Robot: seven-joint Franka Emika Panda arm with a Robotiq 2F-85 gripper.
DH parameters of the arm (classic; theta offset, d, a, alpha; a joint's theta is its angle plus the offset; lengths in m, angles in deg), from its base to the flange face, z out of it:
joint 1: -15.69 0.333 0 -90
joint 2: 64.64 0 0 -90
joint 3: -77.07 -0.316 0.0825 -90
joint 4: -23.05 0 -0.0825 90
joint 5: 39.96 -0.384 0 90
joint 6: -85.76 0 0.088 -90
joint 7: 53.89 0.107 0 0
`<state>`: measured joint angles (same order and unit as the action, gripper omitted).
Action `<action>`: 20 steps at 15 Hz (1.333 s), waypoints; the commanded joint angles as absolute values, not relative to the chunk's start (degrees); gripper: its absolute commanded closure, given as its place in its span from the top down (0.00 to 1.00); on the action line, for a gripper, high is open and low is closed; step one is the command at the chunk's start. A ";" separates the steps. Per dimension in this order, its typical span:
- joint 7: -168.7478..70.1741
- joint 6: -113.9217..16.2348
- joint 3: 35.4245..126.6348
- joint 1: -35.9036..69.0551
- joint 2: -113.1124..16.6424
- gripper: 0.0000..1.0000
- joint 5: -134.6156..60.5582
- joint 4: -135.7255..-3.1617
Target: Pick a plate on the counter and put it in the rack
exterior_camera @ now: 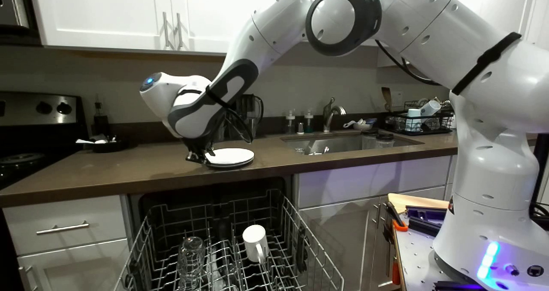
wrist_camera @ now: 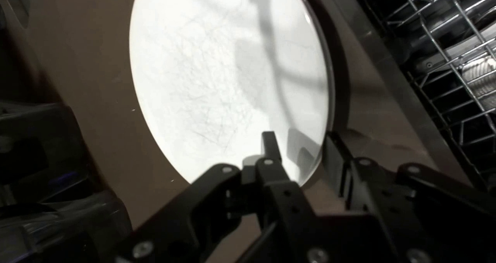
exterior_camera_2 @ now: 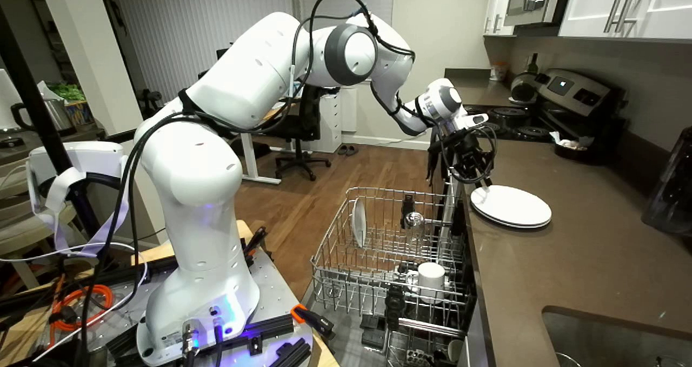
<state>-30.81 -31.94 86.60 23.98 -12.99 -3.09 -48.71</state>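
Black jointed fingers (wrist_camera: 271, 148) with round bolt heads, standing apart at the plate (wrist_camera: 209, 73): one tip over the white face, the other just outside the rim, plate edge in the gap between; touching or not, can't tell. Arm (exterior_camera: 420, 21) is smooth white shell with dark grey bands. Counter (exterior_camera: 128, 166) flat, dark brown, slight sheen, steel sink (exterior_camera: 339, 143) set in. Rack (exterior_camera: 317, 248) is grey metal wire with rows of upright tines, below the counter edge; holds a clear glass (exterior_camera: 192, 256), a white mug (exterior_camera: 254, 241) with looped handle and, in an exterior view, a white racked plate (exterior_camera_2: 359, 224) on edge. Plate lies flat on the counter near the rack-side edge: plain white, round but reading oval in the wrist view, shallow rim, fine grey scratches across the face, shadow over the side by the rack. Second edge line (exterior_camera_2: 503, 222) under its rim in an exterior view; another is stacked below. Wrist view crops the plate at top; fingers hide part of its lower end. In both exterior views the fingers are small, dark, hard to make out. Clear-sided dark thing (wrist_camera: 46, 154) at the wrist view's left too dim to name.
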 commanded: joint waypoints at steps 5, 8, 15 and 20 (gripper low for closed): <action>-33.22 -32.98 86.44 23.29 -12.65 0.35 -5.69 -48.88; -33.21 -33.00 86.49 23.37 -12.57 0.13 -5.72 -48.86; -33.23 -33.04 86.72 23.51 -12.73 0.08 -5.78 -48.80; -33.03 -32.11 87.21 24.30 -12.93 0.07 -5.07 -48.48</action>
<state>-30.88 -32.15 86.90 24.05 -12.43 -4.08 -48.67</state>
